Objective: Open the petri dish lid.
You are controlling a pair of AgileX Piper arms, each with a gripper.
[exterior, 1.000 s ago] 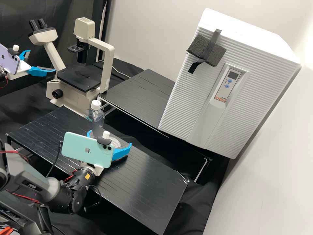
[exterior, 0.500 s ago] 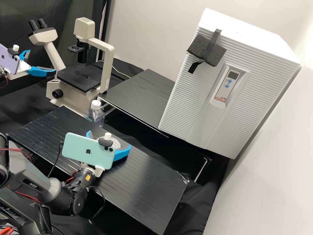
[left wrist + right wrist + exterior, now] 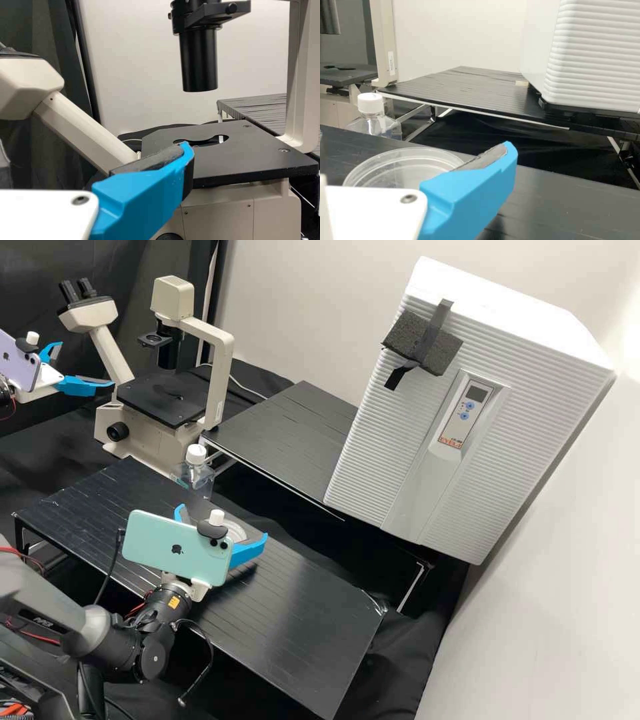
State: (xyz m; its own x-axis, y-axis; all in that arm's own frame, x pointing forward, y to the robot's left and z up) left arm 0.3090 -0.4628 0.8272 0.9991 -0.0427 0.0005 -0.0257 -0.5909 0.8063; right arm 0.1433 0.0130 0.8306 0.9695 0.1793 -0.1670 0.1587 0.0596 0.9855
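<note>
Two open grips: your right end effector (image 3: 222, 520) spreads around the petri dish (image 3: 395, 172); your left end effector (image 3: 87, 363) hangs near the microscope (image 3: 167, 400).
Dish: it sits on the counter (image 3: 293, 613), unclenched.
Right forearm (image 3: 73, 617): it swings while its end effector barely shifts.
Meaning: you seem to be aligning before gripping the lid; you can't tell whether the pads touch.

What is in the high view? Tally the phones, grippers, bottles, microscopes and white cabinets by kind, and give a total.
Phones: 2 (lilac phone, mint phone)
Grippers: 2 (left gripper, right gripper)
Bottles: 1 (clear bottle)
Microscopes: 1 (microscope)
White cabinets: 1 (white cabinet)
Total: 7
</note>
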